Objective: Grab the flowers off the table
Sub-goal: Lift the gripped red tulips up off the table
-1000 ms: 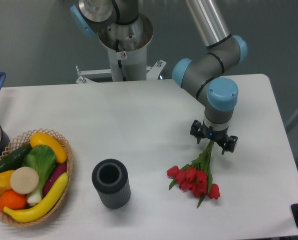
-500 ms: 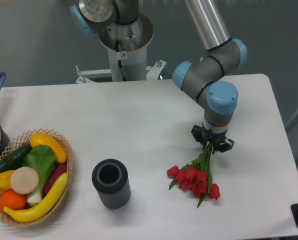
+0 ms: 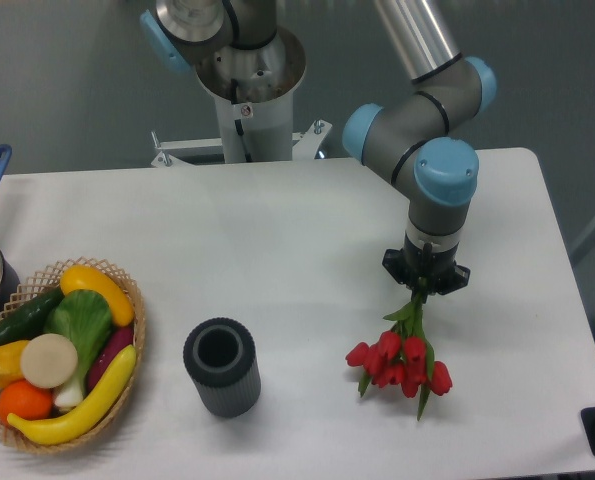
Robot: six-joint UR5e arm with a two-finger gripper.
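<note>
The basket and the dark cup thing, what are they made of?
The basket looks woven from tan straw or wicker: its rim shows an open criss-cross weave. The dark cylinder looks like matte grey plastic or rubber, with fine upright ridges round its side and no shine. I can't be sure of either.

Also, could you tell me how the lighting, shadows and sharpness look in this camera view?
Fixed camera view: lighting is soft and even, with no hard glare on the table; the dark cylinder casts only a faint shadow; the flowers and the gripper, jaws closed on the stems, show slight softness; the basket of produce reads clearly.
</note>
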